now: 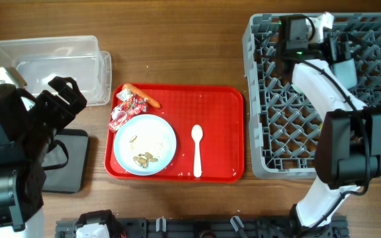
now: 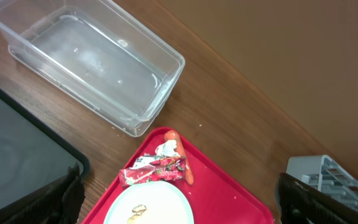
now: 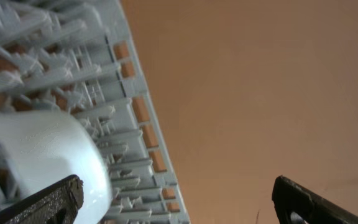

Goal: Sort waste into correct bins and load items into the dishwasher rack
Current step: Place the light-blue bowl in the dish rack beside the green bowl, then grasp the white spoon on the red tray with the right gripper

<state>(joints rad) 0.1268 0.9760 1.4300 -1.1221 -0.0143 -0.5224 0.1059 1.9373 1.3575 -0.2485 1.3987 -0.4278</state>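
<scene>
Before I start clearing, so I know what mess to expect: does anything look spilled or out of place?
Nothing looks broken. Pale crumbs are scattered over the plate, and the wrapper and carrot piece lie bunched in the red tray's far left corner, the wrapper against the plate's rim.

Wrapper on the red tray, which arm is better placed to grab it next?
Probably left. The left pincer, open, hangs near the wrapper and clear tub; the right pincer is away over the rack.
</scene>
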